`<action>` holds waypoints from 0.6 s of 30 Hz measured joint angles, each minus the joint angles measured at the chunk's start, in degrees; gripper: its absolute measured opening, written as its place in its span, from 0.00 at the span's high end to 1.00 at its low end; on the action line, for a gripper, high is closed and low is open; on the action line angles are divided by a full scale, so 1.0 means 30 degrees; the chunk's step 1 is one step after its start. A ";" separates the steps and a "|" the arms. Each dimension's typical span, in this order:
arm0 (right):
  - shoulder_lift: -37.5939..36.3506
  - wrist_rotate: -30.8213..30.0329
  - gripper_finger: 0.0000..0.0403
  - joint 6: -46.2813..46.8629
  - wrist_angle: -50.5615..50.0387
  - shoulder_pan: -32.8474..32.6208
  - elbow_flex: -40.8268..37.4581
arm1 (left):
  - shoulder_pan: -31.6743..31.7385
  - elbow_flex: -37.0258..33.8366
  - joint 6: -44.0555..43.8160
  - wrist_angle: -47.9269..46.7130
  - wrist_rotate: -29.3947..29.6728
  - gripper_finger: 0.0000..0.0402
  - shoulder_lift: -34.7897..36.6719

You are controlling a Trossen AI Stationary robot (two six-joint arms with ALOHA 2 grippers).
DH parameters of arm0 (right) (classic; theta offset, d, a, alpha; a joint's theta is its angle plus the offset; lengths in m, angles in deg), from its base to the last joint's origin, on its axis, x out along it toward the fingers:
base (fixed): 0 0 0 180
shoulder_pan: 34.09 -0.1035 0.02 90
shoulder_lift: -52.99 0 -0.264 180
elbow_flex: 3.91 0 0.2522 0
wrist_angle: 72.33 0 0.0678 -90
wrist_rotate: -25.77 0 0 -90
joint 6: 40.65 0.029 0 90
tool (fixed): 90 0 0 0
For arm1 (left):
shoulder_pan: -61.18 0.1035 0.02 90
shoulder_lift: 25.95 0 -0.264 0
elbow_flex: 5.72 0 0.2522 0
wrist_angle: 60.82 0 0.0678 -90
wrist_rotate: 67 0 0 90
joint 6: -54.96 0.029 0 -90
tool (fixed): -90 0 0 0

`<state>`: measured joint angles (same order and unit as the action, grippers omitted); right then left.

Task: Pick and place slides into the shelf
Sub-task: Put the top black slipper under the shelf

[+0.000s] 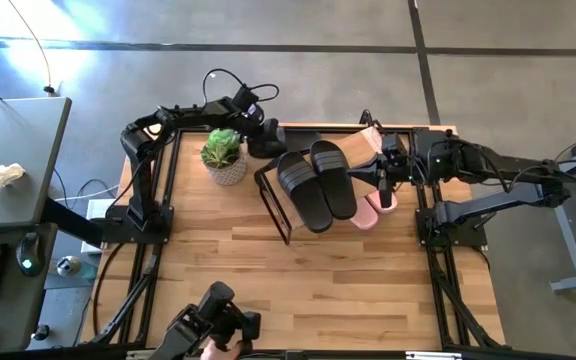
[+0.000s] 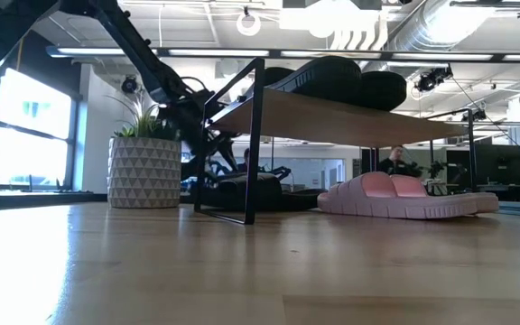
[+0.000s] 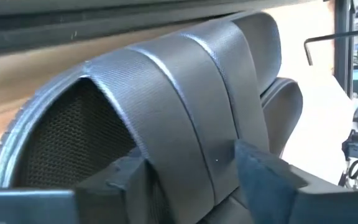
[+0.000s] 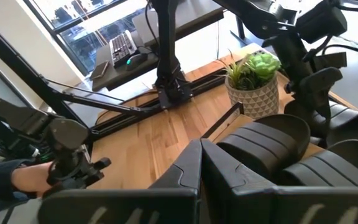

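Slides: two black ones [image 1: 316,184] lie side by side on the board of the shelf [image 1: 272,200], which stands near the middle of the table [image 1: 298,270]. A third black slide [image 1: 286,139] sits at the far edge, just behind the shelf and beside a potted plant [image 1: 224,156]. Two pink slides [image 1: 376,207] lie on the table partly under the shelf, on the right arm's side.

Left gripper [image 1: 268,135] is at the third black slide; in the left wrist view its fingers [image 3: 263,171] stand apart on either side of the ribbed strap [image 3: 185,106], and whether they press on it cannot be told.

Right gripper [image 1: 380,182] hovers over the shelf's right end, above the pink pair, fingers [image 4: 185,171] closed together and empty.
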<state>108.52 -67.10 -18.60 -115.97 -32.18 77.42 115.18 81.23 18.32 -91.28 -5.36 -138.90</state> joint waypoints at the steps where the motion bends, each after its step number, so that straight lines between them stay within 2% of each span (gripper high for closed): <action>1: 0.0000 -0.0024 1.00 0.0002 -0.0090 0.0000 0.0000 | 0.0001 0.0000 0.0015 0.0097 0.0153 0.55 0.0000; 11: 0.0007 -0.0039 1.00 0.0002 -0.0318 0.0000 0.0000 | 0.0001 0.0000 0.0133 0.0749 -0.0089 0.96 0.0022; 18: 0.0007 -0.0046 1.00 0.0002 -0.0337 0.0000 -0.0007 | -0.0006 0.0004 -0.0401 0.1819 -0.0933 0.97 0.0157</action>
<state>108.54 -67.24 -18.59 -116.98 -32.18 77.39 115.16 81.24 17.12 -85.82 -8.16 -138.43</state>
